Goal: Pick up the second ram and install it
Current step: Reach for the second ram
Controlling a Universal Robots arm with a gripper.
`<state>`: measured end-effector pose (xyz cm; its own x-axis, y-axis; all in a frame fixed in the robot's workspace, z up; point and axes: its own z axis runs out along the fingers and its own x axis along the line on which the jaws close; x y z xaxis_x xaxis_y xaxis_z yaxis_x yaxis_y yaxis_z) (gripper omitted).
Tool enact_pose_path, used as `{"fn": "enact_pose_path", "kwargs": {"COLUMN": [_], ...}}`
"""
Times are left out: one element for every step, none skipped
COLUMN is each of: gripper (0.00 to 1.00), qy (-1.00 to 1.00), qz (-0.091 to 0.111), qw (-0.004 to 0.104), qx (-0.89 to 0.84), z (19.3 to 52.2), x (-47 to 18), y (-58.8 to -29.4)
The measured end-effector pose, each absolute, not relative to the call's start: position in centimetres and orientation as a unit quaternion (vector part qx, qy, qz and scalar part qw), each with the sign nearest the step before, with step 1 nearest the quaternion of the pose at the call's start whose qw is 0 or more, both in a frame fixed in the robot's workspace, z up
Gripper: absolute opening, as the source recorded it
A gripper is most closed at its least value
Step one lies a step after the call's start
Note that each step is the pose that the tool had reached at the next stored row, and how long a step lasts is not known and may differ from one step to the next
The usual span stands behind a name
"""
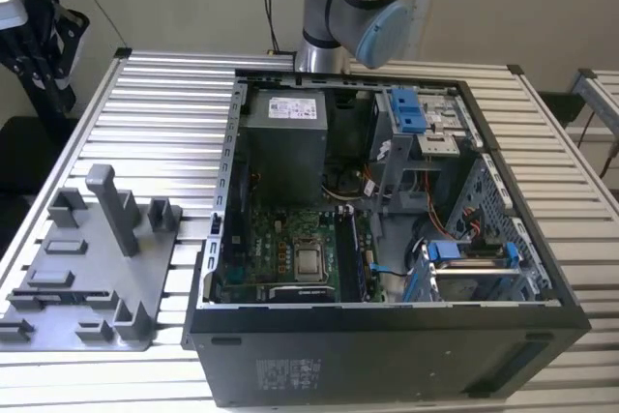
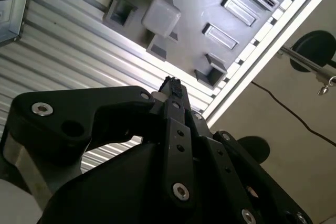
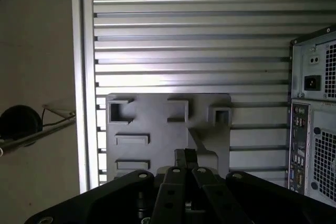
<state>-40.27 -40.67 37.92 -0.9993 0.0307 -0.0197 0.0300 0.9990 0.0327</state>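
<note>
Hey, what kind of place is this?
Likely a robotics lab bench for PC assembly: an open computer case lies on a slatted aluminium table, with a grey tray beside it and a robot arm at the far side.

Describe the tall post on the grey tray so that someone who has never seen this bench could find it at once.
On the slatted metal table, to the exterior view's left of the open computer case, lies a flat grey plastic tray. The post stands near the tray's middle: a slim grey column far taller than the low blocks and brackets around it.
</note>
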Motion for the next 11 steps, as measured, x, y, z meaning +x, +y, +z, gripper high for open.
{"fn": "enact_pose_path", "kwargs": {"gripper": [0.11,0.11,0.11,0.11,0.11,0.11,0.11,0.11,0.11,0.11,0.11], "qy": [1.000,1.000,1.000,1.000,1.000,1.000,1.000,1.000,1.000,1.000,1.000], "qz": [0.016,0.016,0.016,0.016,0.016,0.016,0.016,0.016,0.016,0.016,0.016], "qw": [0.010,0.010,0.010,0.010,0.010,0.010,0.010,0.010,0.010,0.010,0.010], "qx": [0.015,0.015,0.015,0.015,0.015,0.015,0.015,0.015,0.015,0.015,0.015], "z": [37.9,37.9,37.9,37.9,37.9,37.9,37.9,37.9,37.9,37.9,37.9], "x": [-40.3,-40.3,-40.3,-40.3,-40.3,-40.3,-40.3,-40.3,-40.3,-40.3,-40.3], "y": [-40.7,-40.7,-40.7,-40.7,-40.7,-40.8,-40.9,-41.1,-41.2,-41.4,-41.7]}}
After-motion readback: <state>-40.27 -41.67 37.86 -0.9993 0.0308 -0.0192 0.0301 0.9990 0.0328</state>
